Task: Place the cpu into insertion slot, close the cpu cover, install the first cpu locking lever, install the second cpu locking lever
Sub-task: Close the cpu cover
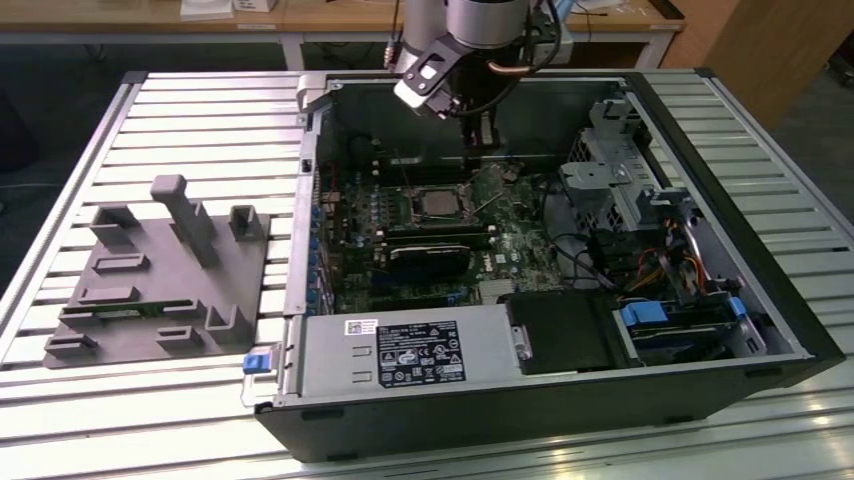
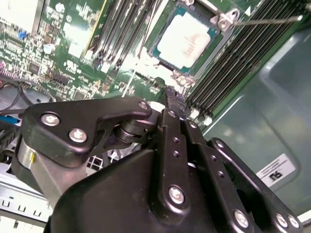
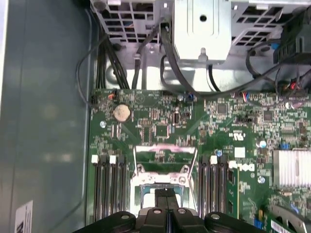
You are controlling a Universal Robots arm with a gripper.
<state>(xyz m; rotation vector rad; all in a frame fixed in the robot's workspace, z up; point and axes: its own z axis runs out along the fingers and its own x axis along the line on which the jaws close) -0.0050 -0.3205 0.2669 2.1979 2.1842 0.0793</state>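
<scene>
Cpu (image 2: 186, 40): one, seated flat in the insertion slot (image 2: 154, 52) on the green motherboard (image 3: 160, 121) inside the open computer case (image 1: 747, 250), silver-grey metal top facing up. Square, so no long axis; edges lined up with the slot's rim, a green border showing round the metal top in the second wrist view. One cpu cover (image 3: 165, 146), tilted up off the slot and standing open, board visible through its window in the first wrist view. Two thin locking levers (image 2: 262, 20), bare rods angling away from the slot, one on each side. One gripper (image 3: 167, 195), fingers pressed together with nothing between them, tips above the slot's edge where the raised cover stands; contact with the cpu impossible to tell. Two banks of long black memory slots (image 3: 111, 189), one on each side of the slot and close against it, so free room mainly straight above the cpu. Outside the case, toward the exterior view's left, one grey fixture block (image 1: 160, 270) on the slatted table (image 1: 200, 110).
</scene>
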